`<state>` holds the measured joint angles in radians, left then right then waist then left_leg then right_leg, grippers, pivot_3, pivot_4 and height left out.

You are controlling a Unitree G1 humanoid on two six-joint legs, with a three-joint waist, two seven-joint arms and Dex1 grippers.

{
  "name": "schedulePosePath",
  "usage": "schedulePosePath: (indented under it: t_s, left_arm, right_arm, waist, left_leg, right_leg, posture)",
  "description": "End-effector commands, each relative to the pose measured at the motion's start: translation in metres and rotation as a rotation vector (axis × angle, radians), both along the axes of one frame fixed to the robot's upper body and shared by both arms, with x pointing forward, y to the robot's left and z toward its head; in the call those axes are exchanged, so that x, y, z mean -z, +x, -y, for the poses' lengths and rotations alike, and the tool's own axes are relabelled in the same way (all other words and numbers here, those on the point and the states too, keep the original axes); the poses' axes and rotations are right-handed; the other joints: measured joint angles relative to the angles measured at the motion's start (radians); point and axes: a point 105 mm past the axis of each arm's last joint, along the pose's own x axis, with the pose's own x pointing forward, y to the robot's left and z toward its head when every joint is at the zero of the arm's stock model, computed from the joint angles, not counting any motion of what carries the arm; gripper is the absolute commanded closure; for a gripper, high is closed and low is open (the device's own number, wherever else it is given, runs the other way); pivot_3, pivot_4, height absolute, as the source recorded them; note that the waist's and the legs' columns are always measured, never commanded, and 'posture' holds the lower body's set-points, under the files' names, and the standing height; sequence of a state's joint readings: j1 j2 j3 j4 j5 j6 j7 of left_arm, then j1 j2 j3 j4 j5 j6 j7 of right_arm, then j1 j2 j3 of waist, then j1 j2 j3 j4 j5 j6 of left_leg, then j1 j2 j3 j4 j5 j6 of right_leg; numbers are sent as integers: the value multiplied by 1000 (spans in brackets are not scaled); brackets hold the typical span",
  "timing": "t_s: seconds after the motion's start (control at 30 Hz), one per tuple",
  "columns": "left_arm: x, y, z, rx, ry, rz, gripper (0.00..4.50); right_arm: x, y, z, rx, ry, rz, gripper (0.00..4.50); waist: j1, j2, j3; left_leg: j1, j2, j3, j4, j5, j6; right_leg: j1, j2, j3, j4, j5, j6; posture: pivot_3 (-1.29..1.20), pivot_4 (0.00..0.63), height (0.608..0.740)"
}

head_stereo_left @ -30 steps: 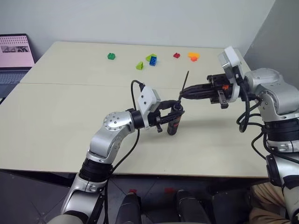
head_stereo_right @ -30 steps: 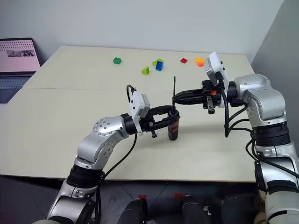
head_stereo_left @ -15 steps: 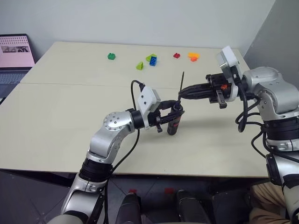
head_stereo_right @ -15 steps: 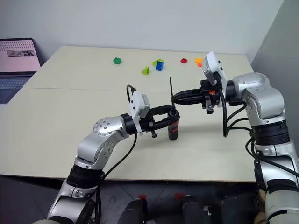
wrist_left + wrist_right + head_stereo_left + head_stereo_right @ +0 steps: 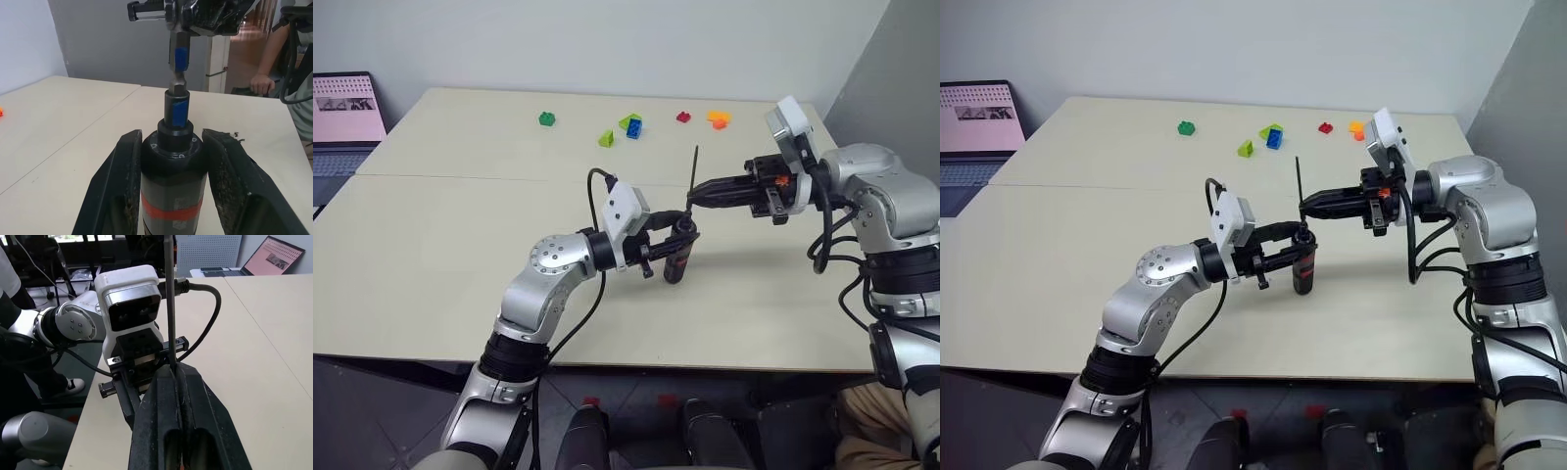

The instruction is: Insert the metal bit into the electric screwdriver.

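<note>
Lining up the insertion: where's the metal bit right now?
In the left eye view, the metal bit stands near upright at table centre, pinched in the right tool, directly above the electric screwdriver.

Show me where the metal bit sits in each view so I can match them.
Left eye: metal bit, centre, rising from right gripper.
Right eye: centre, above the screwdriver.
Left wrist: top centre, entering the screwdriver.
Right wrist: thin upright rod, top centre.
Shared landmark: the screwdriver held upright in the left gripper.

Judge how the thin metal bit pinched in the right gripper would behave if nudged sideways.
The metal bit looks stiff, so it probably won't bend. Pinched near its lower end by the right gripper, it may pivot or slip. Round and slim, it would likely roll on the table if dropped.
</note>
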<state>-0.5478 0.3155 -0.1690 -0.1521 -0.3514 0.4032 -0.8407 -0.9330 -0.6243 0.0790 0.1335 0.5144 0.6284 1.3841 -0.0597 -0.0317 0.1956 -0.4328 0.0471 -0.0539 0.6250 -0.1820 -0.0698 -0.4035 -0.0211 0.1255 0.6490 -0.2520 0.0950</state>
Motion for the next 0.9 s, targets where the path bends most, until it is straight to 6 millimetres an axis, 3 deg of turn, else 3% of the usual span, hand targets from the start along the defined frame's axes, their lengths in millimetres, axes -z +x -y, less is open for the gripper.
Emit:
schedulePosePath:
  t_s: [0.03, 0.67, 0.9]
  left_arm:
    - [0, 4, -2, -20, 4, -3, 2931]
    - [-2, 3, -4, 33, 31, 28, 2931]
    - [-5, 11, -9, 17, 33, 40, 2931]
  right_arm:
    - [6, 4, 1, 36, 8, -20, 4500]
    - [6, -3, -1, -5, -7, 5, 4500]
    - [8, -2, -2, -25, -30, 28, 4500]
  waist:
    - [0, 0, 0]
    - [-1, 0, 0]
    - [-1, 0, 0]
  left_leg:
    - [0, 0, 0, 0, 0, 0]
    - [0, 0, 0, 0, 0, 0]
    - [0, 0, 0, 0, 0, 0]
  right_leg:
    - [0, 0, 0, 0, 0, 0]
    - [0, 0, 0, 0, 0, 0]
    - [0, 0, 0, 0, 0, 0]
  posture:
    - [0, 150, 740]
    - [0, 150, 740]
    - [0, 150, 740]
